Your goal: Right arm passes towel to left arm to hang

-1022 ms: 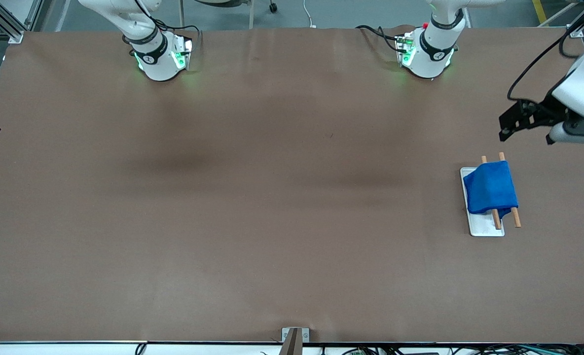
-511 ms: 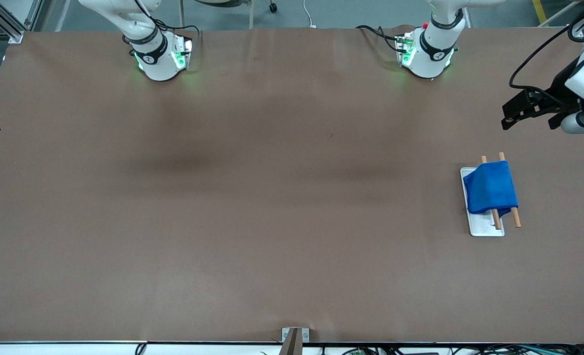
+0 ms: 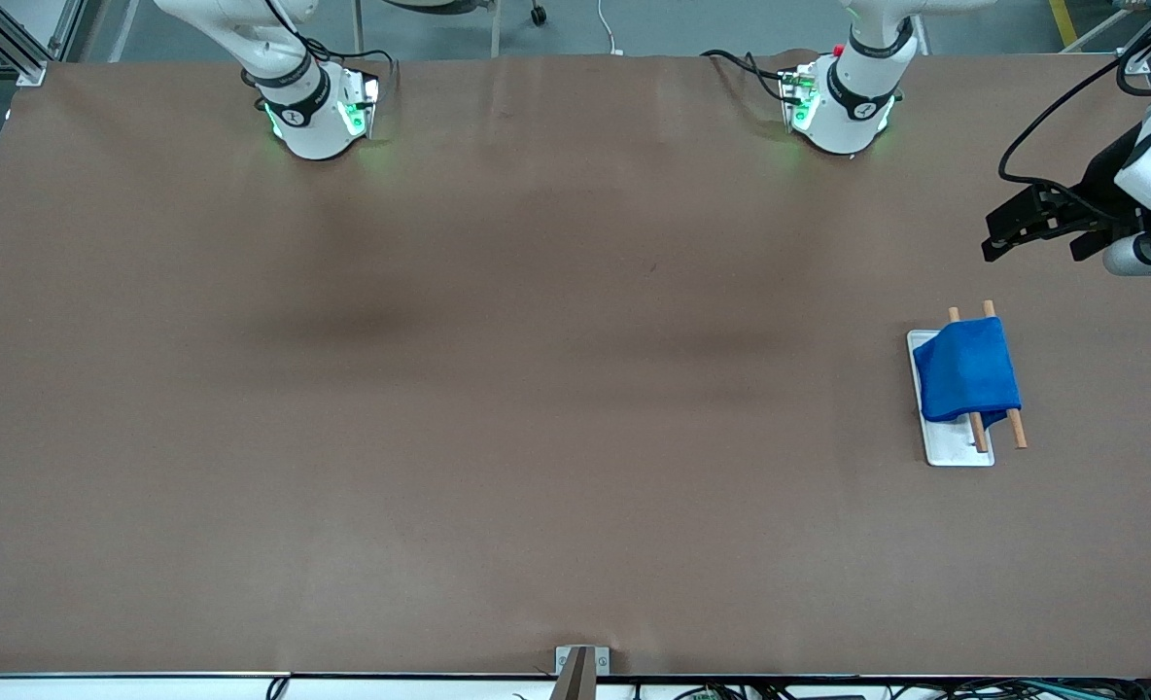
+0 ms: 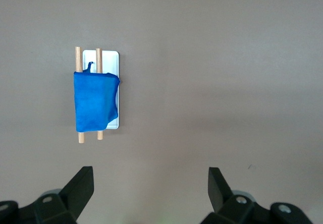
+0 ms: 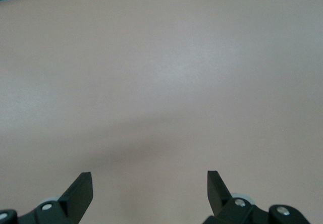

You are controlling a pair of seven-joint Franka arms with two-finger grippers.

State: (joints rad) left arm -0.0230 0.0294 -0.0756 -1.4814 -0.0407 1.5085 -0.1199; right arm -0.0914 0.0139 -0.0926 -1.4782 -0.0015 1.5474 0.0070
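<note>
Already your towel (image 3: 966,370) drapes over the two wooden rods of the rack (image 3: 955,447) so it hangs, left gripper (image 4: 150,183) spread empty above it, right gripper (image 5: 150,186) spread empty, waiting well apart from it.

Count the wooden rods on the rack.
2. The two wooden rods lie side by side above the white base, toward the left arm's end, with the towel draped over both.
</note>
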